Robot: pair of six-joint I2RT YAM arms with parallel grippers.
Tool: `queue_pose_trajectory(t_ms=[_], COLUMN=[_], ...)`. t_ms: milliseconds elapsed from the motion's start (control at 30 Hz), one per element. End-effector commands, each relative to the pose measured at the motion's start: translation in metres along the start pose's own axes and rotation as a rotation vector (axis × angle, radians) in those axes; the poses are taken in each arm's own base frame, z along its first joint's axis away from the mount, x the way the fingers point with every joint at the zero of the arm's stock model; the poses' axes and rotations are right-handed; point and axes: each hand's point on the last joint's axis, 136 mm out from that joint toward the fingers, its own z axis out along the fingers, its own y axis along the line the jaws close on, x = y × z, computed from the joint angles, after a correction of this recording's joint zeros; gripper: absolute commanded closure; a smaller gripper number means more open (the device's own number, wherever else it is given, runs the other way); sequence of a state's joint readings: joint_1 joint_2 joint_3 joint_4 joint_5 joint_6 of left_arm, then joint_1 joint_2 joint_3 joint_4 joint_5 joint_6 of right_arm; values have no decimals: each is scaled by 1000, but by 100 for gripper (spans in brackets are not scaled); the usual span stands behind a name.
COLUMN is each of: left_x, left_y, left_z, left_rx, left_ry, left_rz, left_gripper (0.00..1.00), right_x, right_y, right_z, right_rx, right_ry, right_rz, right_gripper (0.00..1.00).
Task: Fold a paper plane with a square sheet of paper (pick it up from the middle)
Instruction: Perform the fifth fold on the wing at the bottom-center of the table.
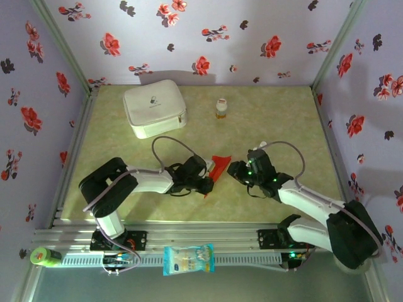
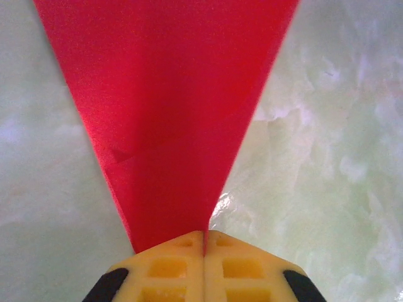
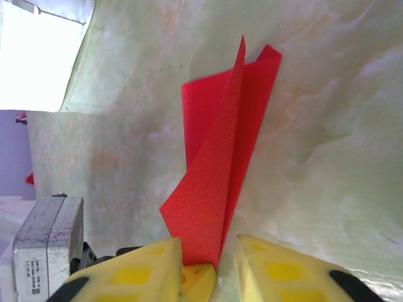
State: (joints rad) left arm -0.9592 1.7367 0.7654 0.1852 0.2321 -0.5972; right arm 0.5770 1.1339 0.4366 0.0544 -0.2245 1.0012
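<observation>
Thin bright red paper sheet (image 1: 218,165), part-folded: we judge it light, limp; grip folded edges. Left gripper (image 2: 204,242) pinches its left tip; right gripper (image 3: 208,258), jaws apart, is still short of the sheet.

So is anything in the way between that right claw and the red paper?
Nothing visible does. The red paper is not yet between the spread fingers of the right gripper, and the left gripper is pinched shut on it from the opposite side. The white case and small bottle stand well back on the table.
</observation>
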Motion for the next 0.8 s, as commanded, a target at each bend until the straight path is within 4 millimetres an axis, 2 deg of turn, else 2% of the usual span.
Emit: queue_pose_trajectory(t_ms=[0,333,567,767], left_x=[11,15,16,18], left_y=[-1,7,11,10], left_z=[2,2,0,2], left_rx=[92,166,200,243], left_ry=[47,47,41,58], left_rz=[-70,-160,-207,-233], left_gripper=[98,99,100,100], right_x=[9,21,19,15], right_y=[19,41,40,28], right_z=[10,41,59,66], right_rx=[-86,-176,-172,-131], right_ry=[64,150,161,140], right_rz=[-45,-68,-60,-55], right_gripper=[77,91,93,93])
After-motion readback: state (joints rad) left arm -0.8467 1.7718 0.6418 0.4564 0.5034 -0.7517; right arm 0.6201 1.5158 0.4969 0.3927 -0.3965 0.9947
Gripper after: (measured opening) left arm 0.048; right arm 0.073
